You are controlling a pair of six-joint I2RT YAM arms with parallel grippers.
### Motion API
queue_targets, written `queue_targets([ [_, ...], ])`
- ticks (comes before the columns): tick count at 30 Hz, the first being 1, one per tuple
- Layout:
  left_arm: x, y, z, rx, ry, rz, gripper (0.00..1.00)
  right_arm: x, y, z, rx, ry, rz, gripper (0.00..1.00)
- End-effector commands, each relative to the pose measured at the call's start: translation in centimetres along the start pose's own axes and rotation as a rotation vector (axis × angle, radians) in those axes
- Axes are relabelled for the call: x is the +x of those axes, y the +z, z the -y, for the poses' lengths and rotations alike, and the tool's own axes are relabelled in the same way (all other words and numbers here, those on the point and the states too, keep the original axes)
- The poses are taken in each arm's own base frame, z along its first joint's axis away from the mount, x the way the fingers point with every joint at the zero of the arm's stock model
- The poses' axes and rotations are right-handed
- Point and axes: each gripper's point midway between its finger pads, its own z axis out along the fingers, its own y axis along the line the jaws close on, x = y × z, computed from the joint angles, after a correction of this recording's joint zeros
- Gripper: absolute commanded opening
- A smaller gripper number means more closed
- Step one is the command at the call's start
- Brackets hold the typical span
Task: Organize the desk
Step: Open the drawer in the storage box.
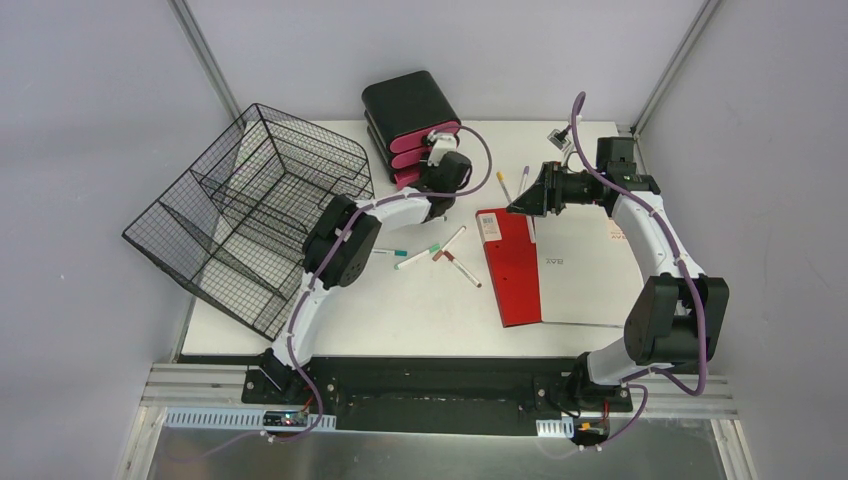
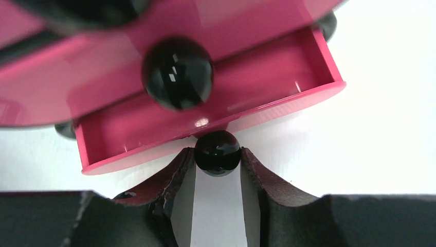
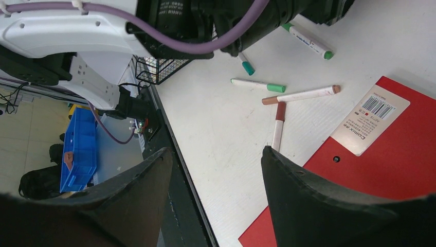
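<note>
The left gripper (image 2: 217,155) is clamped on the black knob (image 2: 217,149) of the bottom drawer (image 2: 288,104) of the black-and-pink drawer unit (image 1: 405,100), its padded fingers pinching the ball from both sides. The drawer stands partly pulled out with nothing in the part that shows, most likely so that loose items can go inside. The desk (image 1: 400,300) carries the unit at its far edge and lies directly under that gripper, its white top showing between the fingers just below the knob. Felt-tip markers (image 1: 440,250) lie scattered on it just in front of the unit, with a red folder (image 1: 515,270) further to the unit's right. The right gripper (image 3: 215,154) hangs spread and empty above that folder's corner, apparently waiting its turn.
</note>
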Motion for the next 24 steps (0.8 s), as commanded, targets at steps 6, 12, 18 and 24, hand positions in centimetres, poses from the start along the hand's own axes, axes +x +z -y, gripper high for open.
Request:
queue_targets([
  [6,1.7,-4.9,1.6,0.08,0.001,-0.061,0.12,-2.1,-0.9,-1.6,-0.011,-0.11,0.041,0.67],
  [12,2.1,-6.1,1.8,0.127,-0.007,-0.104,0.32,-2.1,-0.9,-1.6,-0.007,-0.111,0.041,0.67],
  [18,1.0,-8.1,2.1,0.209,0.012,-0.113,0.54,-2.0,-0.8,-1.5,-0.008,-0.107,0.04,0.67],
  [24,0.8,-11.1,3.2,0.389,0.071,-0.159,0.65,-2.0,-0.8,-1.4,-0.006,-0.106,0.038,0.67],
])
